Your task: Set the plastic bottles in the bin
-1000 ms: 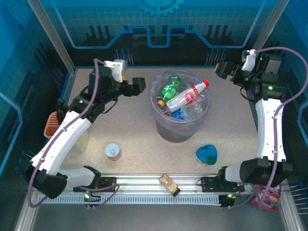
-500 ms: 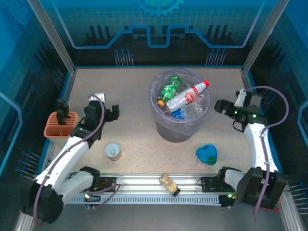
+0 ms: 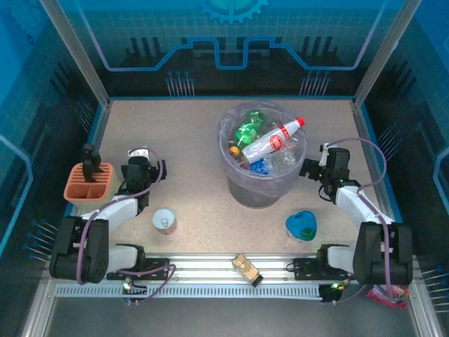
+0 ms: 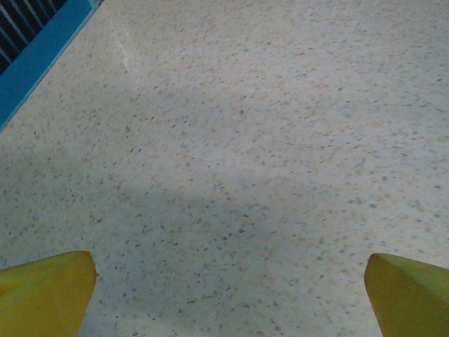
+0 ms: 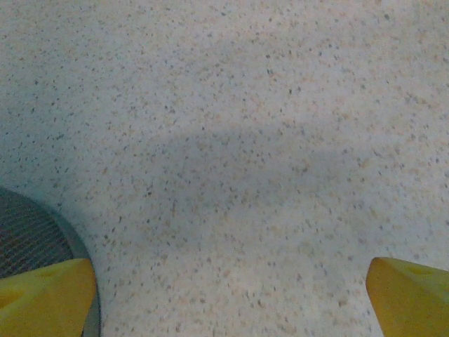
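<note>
The bin stands mid-table, lined with a clear bag. Several plastic bottles lie inside it: a green one, a clear one with a red label and cap, and one with a blue label. My left gripper sits low over the table, well left of the bin. In the left wrist view it is open, yellow fingertips wide apart over bare tabletop. My right gripper is just right of the bin, open and empty, with the bin's base at its left fingertip.
An orange slotted basket stands at the left edge beside the left arm. A silver-topped tin can and a blue dish sit toward the front. A snack packet lies on the front rail.
Both arms have come down from raised positions at the back and folded in low over the table, the left toward the basket, the right next to the bin. Both grippers stayed open.
</note>
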Robot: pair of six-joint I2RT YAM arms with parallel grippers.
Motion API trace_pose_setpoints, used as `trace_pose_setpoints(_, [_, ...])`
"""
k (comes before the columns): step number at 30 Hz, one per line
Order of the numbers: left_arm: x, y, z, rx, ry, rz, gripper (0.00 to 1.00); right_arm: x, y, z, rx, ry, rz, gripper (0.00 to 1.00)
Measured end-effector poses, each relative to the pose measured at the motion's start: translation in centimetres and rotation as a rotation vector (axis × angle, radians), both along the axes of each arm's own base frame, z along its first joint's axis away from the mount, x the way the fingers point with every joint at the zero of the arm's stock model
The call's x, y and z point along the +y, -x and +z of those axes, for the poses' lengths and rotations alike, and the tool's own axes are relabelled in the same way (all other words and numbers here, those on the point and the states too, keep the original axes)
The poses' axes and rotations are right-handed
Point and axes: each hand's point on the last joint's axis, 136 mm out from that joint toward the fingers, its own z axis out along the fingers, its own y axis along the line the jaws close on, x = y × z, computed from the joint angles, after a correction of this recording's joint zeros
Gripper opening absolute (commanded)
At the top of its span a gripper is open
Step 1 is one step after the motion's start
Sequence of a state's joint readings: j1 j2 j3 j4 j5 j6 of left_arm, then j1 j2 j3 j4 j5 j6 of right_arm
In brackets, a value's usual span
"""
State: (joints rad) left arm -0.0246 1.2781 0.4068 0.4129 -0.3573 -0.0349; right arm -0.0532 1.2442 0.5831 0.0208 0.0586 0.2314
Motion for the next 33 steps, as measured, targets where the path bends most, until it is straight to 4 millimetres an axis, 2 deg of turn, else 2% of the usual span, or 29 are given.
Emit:
trace_pose_setpoints(4, [1.2, -0.6, -0.3, -0.042, 0.048, 0.017, 0.99, 0.2, -1.4, -0.8, -0.041, 0.038, 0.006, 1.0])
trace_pose_setpoints(9, [0.7, -1.7, 0.1, -0.075, 0.089, -0.034, 0.99, -0.3, -2.3, -2.1, -0.06, 0.082, -0.008, 1.0])
trace_pose_setpoints(18, [-0.4, -3.2, 1.1, -0.164, 0.148, -0.087, 0.99, -0.4, -4.8, 0.4, -0.232, 0.139, -0.001, 1.0])
trace_pose_setpoints(23, [-0.6, -3.5, 1.5, -0.19, 0.155, -0.093, 0.99, 1.0, -4.6, -0.2, -0.286, 0.186, 0.049, 1.0])
trace_pose_setpoints(25, [-1.1, -3.7, 1.6, -0.212, 0.149, -0.112, 0.99, 2.0, -4.2, -1.4, -0.301, 0.209, 0.079, 1.0])
trace_pose_setpoints(26, [-1.7, -4.0, 1.2, -0.225, 0.134, -0.132, 0.99, 2.2, -3.6, -2.3, -0.282, 0.213, 0.085, 1.0])
trace_pose_setpoints(28, [-2.7, -3.9, -0.5, -0.172, 0.129, -0.157, 0.99, 1.9, -3.1, -3.0, -0.269, 0.225, 0.079, 1.0])
trace_pose_setpoints(30, [-3.4, -3.7, -1.4, -0.149, 0.116, -0.181, 0.99, 1.8, -3.4, -2.5, -0.291, 0.233, 0.075, 1.0])
trace_pose_setpoints(33, [-3.4, -3.8, -1.1, -0.158, 0.106, -0.18, 0.99, 1.8, -3.7, -1.7, -0.324, 0.238, 0.07, 1.0])
